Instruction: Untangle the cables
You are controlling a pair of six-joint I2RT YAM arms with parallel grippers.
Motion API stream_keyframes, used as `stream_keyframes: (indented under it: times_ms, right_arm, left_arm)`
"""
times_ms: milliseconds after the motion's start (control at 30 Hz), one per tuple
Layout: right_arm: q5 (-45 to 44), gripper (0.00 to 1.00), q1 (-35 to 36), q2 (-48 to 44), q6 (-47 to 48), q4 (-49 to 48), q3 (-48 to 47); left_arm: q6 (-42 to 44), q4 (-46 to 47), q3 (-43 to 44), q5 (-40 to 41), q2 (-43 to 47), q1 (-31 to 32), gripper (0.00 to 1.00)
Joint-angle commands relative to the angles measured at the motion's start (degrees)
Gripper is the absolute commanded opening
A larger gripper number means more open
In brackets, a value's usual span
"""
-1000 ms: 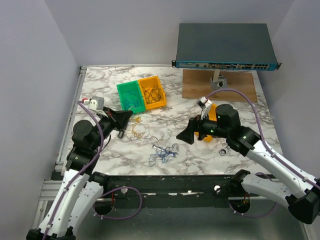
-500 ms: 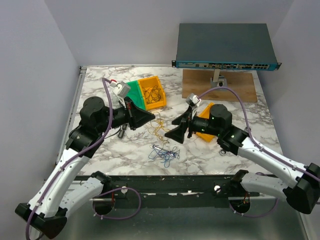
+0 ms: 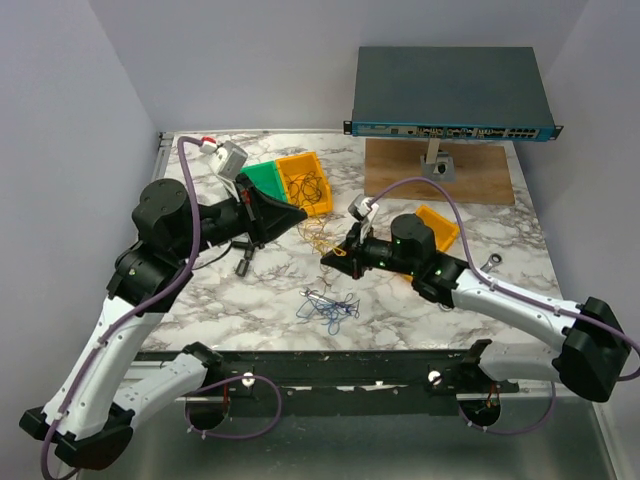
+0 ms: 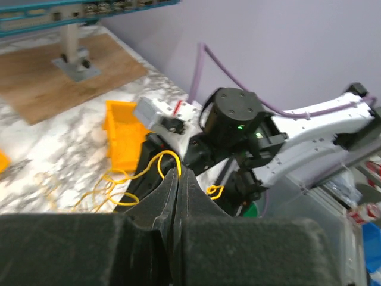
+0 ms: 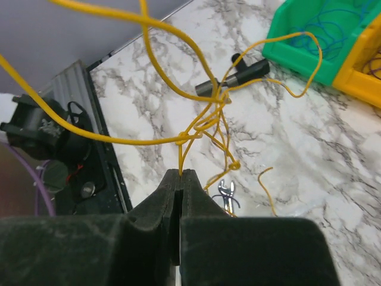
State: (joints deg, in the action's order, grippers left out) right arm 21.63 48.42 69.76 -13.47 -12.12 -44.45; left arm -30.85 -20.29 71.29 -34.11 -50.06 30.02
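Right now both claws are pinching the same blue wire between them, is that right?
Not blue: the left gripper and right gripper are both shut on the yellow wire, as each wrist view shows. The blue wires lie loose on the table.

One green bin [image 3: 262, 173], two orange bins [image 3: 298, 159], one network switch [image 3: 450, 90], one yellow cable tangle [image 5: 181, 138], one blue cable tangle [image 3: 327, 305].

No text, label, brand or number can be read; the markings on the front of the network switch [image 3: 447, 92] are too small to be made out
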Motion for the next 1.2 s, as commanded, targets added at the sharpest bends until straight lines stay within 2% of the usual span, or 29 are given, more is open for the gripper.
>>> stream_keyframes:
  times_ms: [0, 133, 300, 433, 567, 667, 700, 733, 800, 833, 900, 1000, 1067, 1100, 1133, 1167]
  right_arm:
    - [-12.2, 0.01, 0.3, -2.3, -1.6, -1.7, 3.5]
    - [-23.9, 0.01, 0.3, -6.3, -5.2, -0.1, 7.3]
    - [-30.7, 0.01, 0.3, -13.5, -4.3, 5.9, 1.6]
    - [-37.5, 0.01, 0.3, -13.3, -3.3, 15.3, -5.7]
    - [-47.2, 0.01, 0.2, -12.7, -5.2, 19.7, -6.0]
    - [-52.2, 0.01, 0.2, -13.3, -7.8, 23.2, -4.4]
    - [-51.5, 0.03, 0.2, -13.9, -8.4, 23.4, -2.7]
    - [-50.2, 0.13, 0.2, -14.6, -9.1, 23.0, -0.7]
    - [-46.1, 0.40, 0.2, -15.9, -10.4, 21.9, 3.0]
    - [-44.4, 0.41, 0.2, -16.4, -11.2, 21.5, 4.6]
    - [-43.4, 0.36, 0.2, -16.7, -12.9, 21.2, 7.5]
    - [-42.1, 0.09, 0.2, -16.3, -13.4, 21.8, 9.1]
    - [-40.6, 0.05, 0.2, -16.5, -12.9, 22.5, 8.6]
    - [-38.0, 0.13, 0.2, -16.7, -11.5, 22.0, 8.3]
    - [-33.4, 0.29, 0.2, -17.0, -9.3, 20.8, 8.1]
    - [-29.0, 0.52, 0.2, -17.1, -7.1, 18.8, 8.0]
  left_arm:
    - [4.8, -11.4, 7.3, 19.6, 1.7, -0.5, 0.00]
    - [7.5, -16.8, 10.9, 35.8, 4.8, -2.3, 0.00]
    - [7.9, -18.2, 9.4, 44.9, 7.8, -3.4, 0.00]
    - [8.1, -20.7, 8.9, 52.0, 8.9, -4.4, 0.00]
    - [9.1, -24.5, 9.0, 67.1, 11.6, -5.1, 0.00]
    - [13.0, -22.4, 7.9, 75.5, 16.5, -5.6, 0.00]
    - [14.2, -21.4, 7.6, 75.7, 18.2, -5.6, 0.00]
    - [14.8, -21.1, 7.4, 75.6, 19.1, -5.6, 0.00]
    - [15.4, -20.9, 6.8, 74.7, 19.9, -5.6, 0.00]
    - [15.3, -21.2, 6.7, 74.4, 19.9, -5.6, 0.00]
    - [15.2, -21.2, 6.3, 72.5, 20.0, -5.5, 0.00]
    - [15.1, -20.1, 4.9, 67.6, 19.9, -5.5, 0.00]
    - [14.6, -20.2, 4.8, 65.8, 19.4, -5.5, 0.00]
    - [14.6, -20.1, 4.8, 63.6, 19.0, -5.5, 0.00]
    - [14.6, -19.8, 4.8, 61.7, 18.8, -5.6, 0.00]
    - [14.7, -19.6, 4.6, 59.1, 18.7, -5.6, 0.00]
